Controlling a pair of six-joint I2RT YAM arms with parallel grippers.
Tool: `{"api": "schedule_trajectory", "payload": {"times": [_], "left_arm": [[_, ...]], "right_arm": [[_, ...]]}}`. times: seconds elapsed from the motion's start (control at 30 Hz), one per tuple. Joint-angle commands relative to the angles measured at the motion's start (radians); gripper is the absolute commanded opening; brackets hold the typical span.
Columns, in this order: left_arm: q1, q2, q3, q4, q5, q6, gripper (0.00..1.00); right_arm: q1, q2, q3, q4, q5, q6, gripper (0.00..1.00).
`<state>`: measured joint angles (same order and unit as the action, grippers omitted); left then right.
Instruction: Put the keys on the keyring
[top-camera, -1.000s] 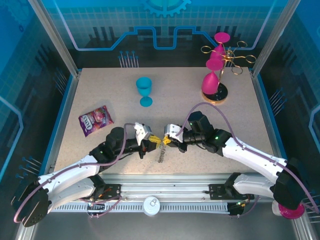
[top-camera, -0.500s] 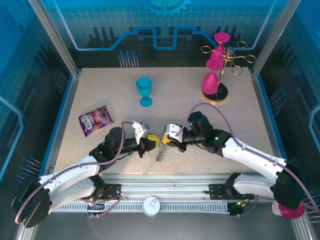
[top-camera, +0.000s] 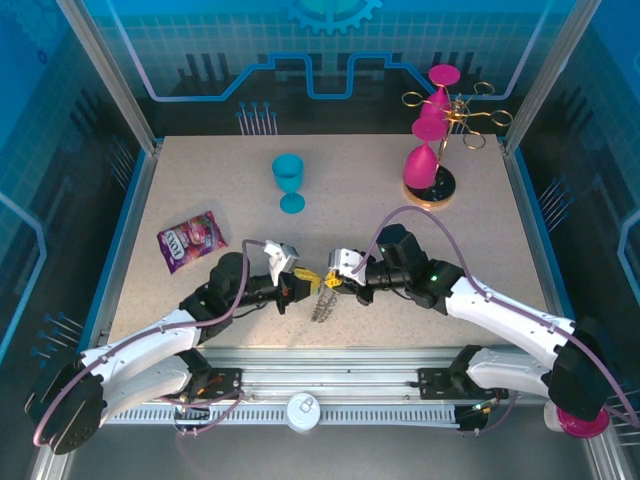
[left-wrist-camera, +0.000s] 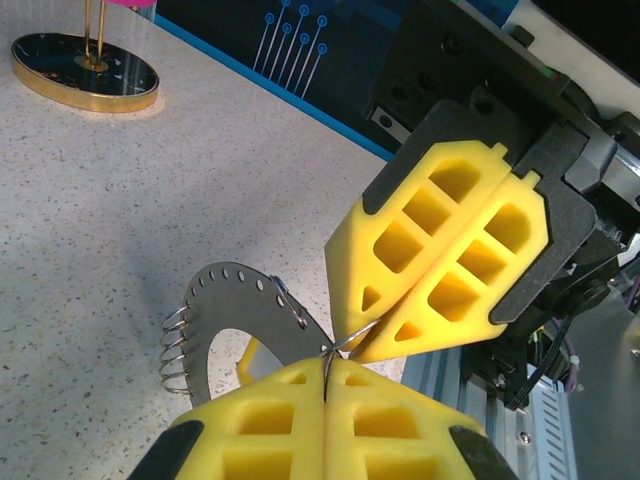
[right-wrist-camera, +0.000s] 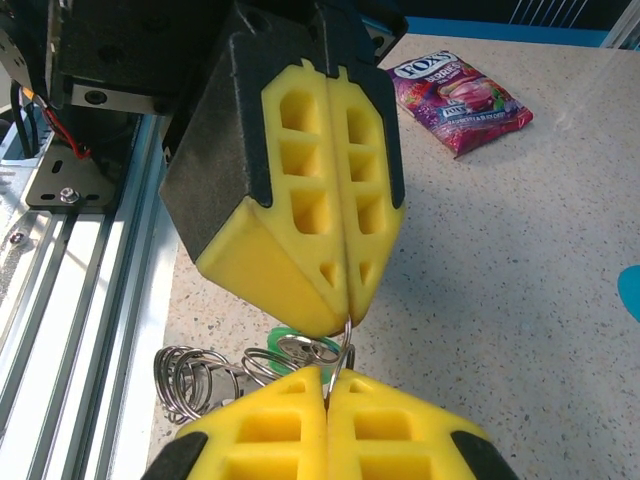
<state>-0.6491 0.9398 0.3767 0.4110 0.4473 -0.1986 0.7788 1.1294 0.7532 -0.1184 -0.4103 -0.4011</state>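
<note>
My left gripper (top-camera: 303, 285) and right gripper (top-camera: 331, 281) meet tip to tip above the table's near middle, both shut. In the left wrist view my left gripper (left-wrist-camera: 325, 368) pinches a thin wire ring (left-wrist-camera: 352, 338), and the right gripper (left-wrist-camera: 372, 330) pinches the same wire from the other side. The keyring (left-wrist-camera: 215, 310), a grey perforated crescent carrying several small wire loops (left-wrist-camera: 175, 350), hangs beside that pinch. In the right wrist view the keys (right-wrist-camera: 303, 347), with a green tag (right-wrist-camera: 277, 335), sit on the wire between the right gripper (right-wrist-camera: 327, 378) and the left gripper (right-wrist-camera: 345, 315).
A blue goblet (top-camera: 289, 180) stands mid-table and a purple candy bag (top-camera: 192, 240) lies at the left. A gold rack (top-camera: 437, 150) with pink goblets stands at the back right. The table's front rail (top-camera: 320, 360) runs just below the grippers.
Both grippers stay shut at the same meeting point. The left wrist has shifted slightly, and the hanging loops below sway a little.
</note>
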Motion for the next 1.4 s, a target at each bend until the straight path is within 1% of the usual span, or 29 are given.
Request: {"api": "schedule_trajectory", "payload": {"times": [0.0,0.37,0.67,0.83,1.17,1.37], "left_arm": [[0.039,0.015,-0.018,0.006,-0.036,-0.036,0.00],[0.054,0.047,-0.009,0.012,0.007,-0.075,0.00],[0.067,0.072,-0.001,-0.005,0.041,-0.120,0.00],[0.068,0.091,0.008,-0.031,0.057,-0.145,0.00],[0.070,0.096,0.015,-0.067,0.050,-0.177,0.00],[0.075,0.098,0.007,-0.037,0.062,-0.217,0.00]], "right_arm": [[0.036,-0.035,0.000,0.016,-0.083,-0.011,0.00],[0.057,-0.036,0.012,0.005,-0.054,-0.034,0.00],[0.064,-0.038,-0.003,0.027,0.019,-0.044,0.00],[0.064,-0.033,-0.011,0.046,0.009,-0.044,0.00],[0.063,-0.039,-0.019,0.057,-0.022,-0.049,0.00],[0.063,-0.040,-0.029,0.071,-0.011,-0.046,0.00]]}}
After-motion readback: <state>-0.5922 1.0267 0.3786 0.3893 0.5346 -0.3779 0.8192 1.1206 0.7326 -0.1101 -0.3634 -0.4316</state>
